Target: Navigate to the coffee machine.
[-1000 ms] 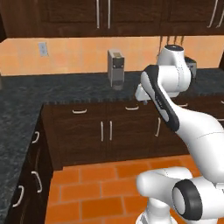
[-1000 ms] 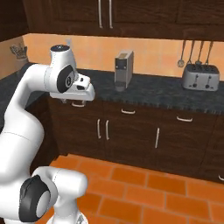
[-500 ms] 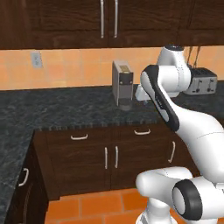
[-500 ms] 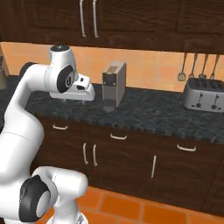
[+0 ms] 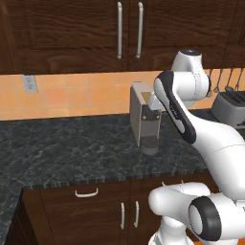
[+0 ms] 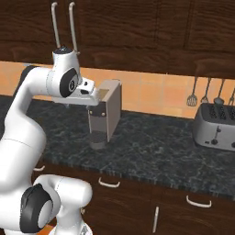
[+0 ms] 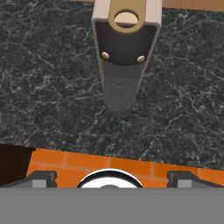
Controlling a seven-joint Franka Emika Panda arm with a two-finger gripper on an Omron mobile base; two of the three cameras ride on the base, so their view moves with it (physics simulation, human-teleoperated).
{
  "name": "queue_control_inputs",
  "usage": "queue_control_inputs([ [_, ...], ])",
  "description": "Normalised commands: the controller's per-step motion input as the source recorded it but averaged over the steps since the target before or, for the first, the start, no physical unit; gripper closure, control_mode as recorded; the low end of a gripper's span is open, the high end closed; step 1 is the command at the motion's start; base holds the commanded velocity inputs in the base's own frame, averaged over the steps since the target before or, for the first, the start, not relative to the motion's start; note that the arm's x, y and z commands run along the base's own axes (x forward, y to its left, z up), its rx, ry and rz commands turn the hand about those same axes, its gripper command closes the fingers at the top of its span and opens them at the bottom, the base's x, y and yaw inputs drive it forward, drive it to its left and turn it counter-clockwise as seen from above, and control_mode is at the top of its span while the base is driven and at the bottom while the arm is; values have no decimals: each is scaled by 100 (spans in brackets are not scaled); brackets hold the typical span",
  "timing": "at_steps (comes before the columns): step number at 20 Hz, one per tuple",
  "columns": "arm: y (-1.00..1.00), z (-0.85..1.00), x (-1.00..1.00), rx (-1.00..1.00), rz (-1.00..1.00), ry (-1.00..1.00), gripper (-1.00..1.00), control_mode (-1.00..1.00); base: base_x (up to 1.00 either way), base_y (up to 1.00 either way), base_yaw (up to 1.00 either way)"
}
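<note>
Coffee machine [image 5: 141, 118] on counter [image 5: 72, 148], toaster [image 6: 215, 126] well apart; pincer [image 7: 111, 177] apart.

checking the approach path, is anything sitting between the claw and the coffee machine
Nothing visible does. In the hand view the coffee machine stands alone on the dark counter, with bare counter and orange floor tiles between it and the claw.

Base drives in closer over the last second; whole scene shifts with it. Coffee machine [image 5: 145, 118] now looms larger, near frame centre, just ahead of the arm. Orange floor almost gone from both base views. Toaster [image 6: 215, 126] now sits at the edge.
</note>
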Motion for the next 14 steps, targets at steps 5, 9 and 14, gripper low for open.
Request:
queue_control_inputs([
  [5,0,0,0,0,0,0,-100,100,0,0,0],
  [9,0,0,0,0,0,0,-100,100,0,0,0],
  [14,0,0,0,0,0,0,-100,100,0,0,0],
])
